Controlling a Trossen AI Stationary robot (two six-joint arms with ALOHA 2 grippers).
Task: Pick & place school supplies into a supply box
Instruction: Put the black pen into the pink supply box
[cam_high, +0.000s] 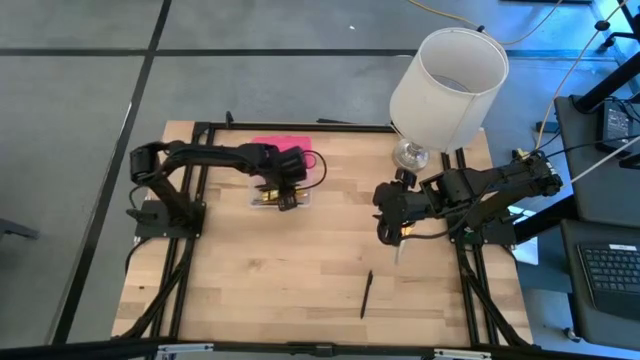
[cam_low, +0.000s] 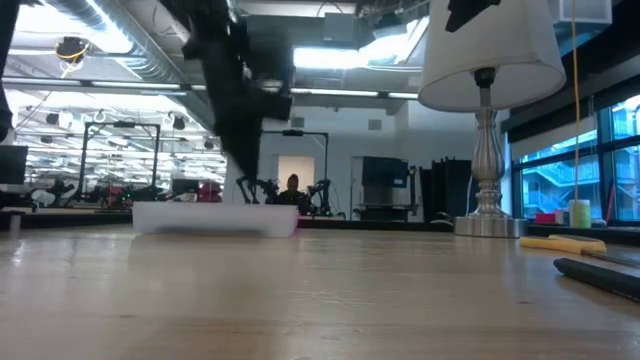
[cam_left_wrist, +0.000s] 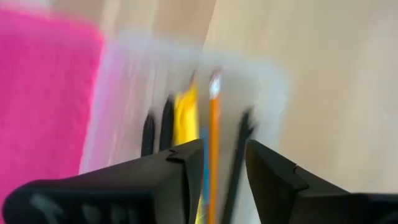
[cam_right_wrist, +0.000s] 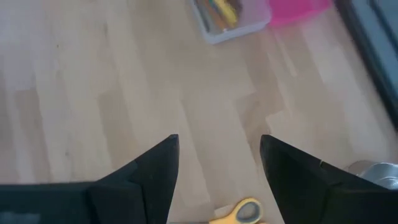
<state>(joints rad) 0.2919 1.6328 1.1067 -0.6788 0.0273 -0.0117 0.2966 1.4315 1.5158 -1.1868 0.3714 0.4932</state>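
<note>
I had the left arm stretched across the back of the bench (cam_high: 300, 270), its gripper (cam_high: 287, 197) hanging right over the supply box (cam_high: 281, 197). Through its wrist camera the fingers (cam_left_wrist: 177, 180) stood partly apart over the clear tray, and I could not tell whether they had hold of anything. Inside the tray lay an orange pencil (cam_left_wrist: 214, 137), something yellow (cam_left_wrist: 185, 118) and a few dark pens (cam_left_wrist: 166, 127). The pink lid (cam_high: 278, 143) lay flung back flat on the far side of the tray.

The right arm reached in from its own side, its gripper (cam_high: 392, 232) high over the bench, well apart from the box. Its fingers (cam_right_wrist: 155, 168) were spread wide and held nothing; the yellow handle of the scissors (cam_right_wrist: 242, 213) lay below them. A black pen (cam_high: 367, 293) lay alone nearer the front edge.

The bench was pale wood planks in a black frame. A white-shaded lamp (cam_high: 447, 80) stood at its back right corner. Beyond, the low camera showed an open workshop with ceiling ducts and large windows.
</note>
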